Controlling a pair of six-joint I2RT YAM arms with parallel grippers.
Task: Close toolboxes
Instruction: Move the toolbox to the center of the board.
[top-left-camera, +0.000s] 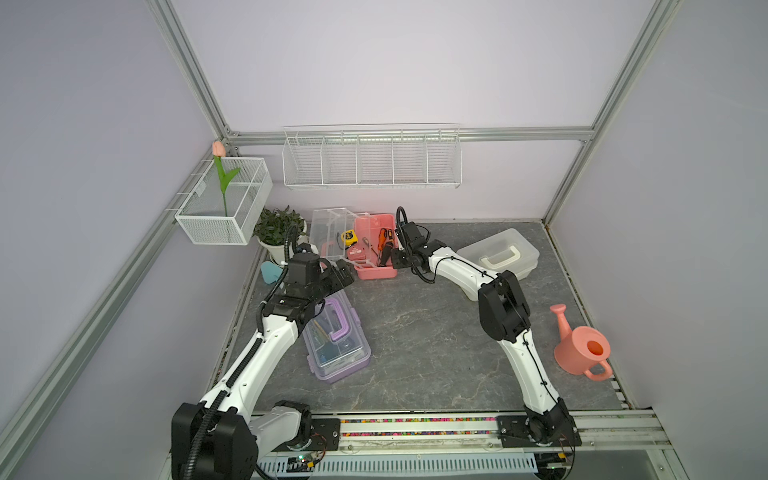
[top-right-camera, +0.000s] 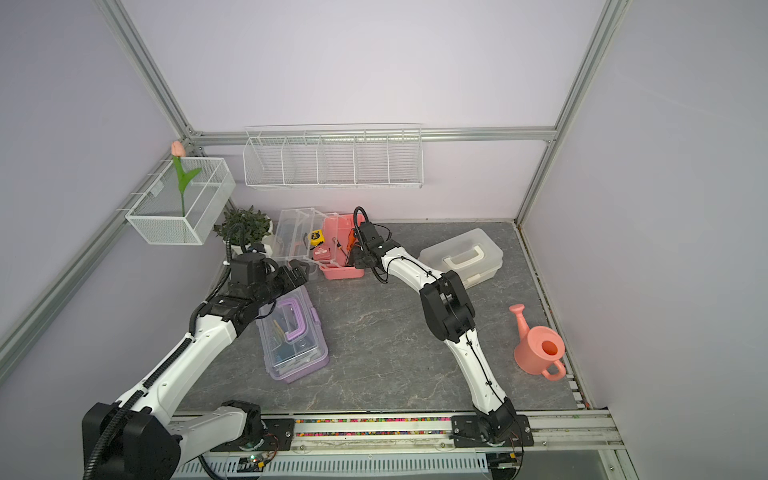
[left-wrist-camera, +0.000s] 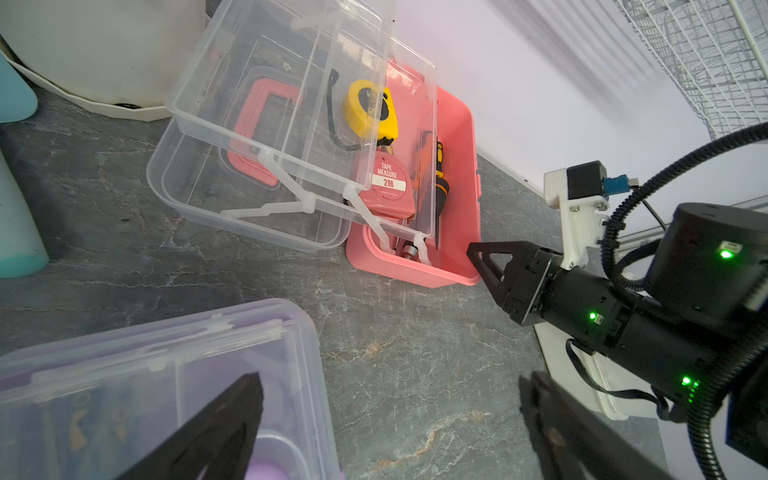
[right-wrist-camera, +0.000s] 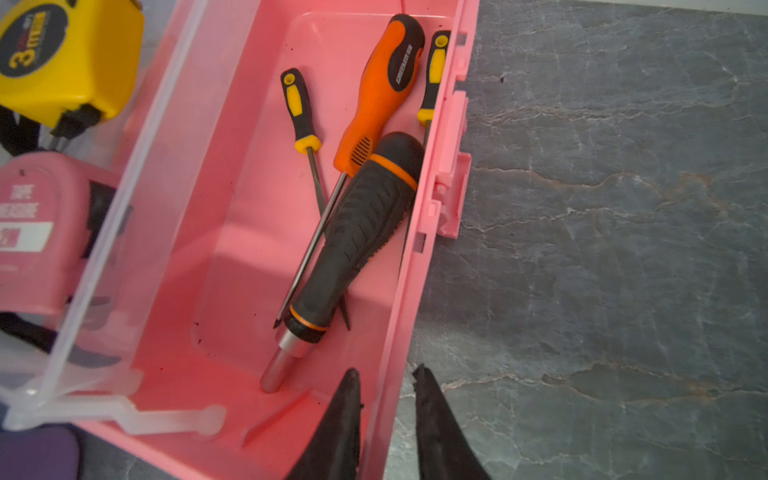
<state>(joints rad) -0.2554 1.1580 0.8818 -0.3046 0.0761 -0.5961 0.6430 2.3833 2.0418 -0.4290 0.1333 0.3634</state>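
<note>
The pink toolbox (top-left-camera: 376, 272) stands open at the back of the table. Its clear lid and fold-out tray (top-left-camera: 328, 232) are swung off toward the plant, and tape measures and screwdrivers (right-wrist-camera: 374, 104) lie inside. My right gripper (right-wrist-camera: 386, 369) straddles its side wall near a corner, one finger inside and one outside. The jaws are narrow, and a sliver of table shows beside the outer finger. My left gripper (left-wrist-camera: 392, 380) hangs wide open over the far end of the purple toolbox (top-left-camera: 336, 345), whose lid is down. The white toolbox (top-left-camera: 498, 249) sits shut behind the right arm.
A pink watering can (top-left-camera: 582, 349) stands at the right edge. A potted plant (top-left-camera: 276, 228) and a blue object (top-left-camera: 270, 272) sit in the back left corner. White wire baskets (top-left-camera: 372, 160) (top-left-camera: 224, 208) hang on the walls.
</note>
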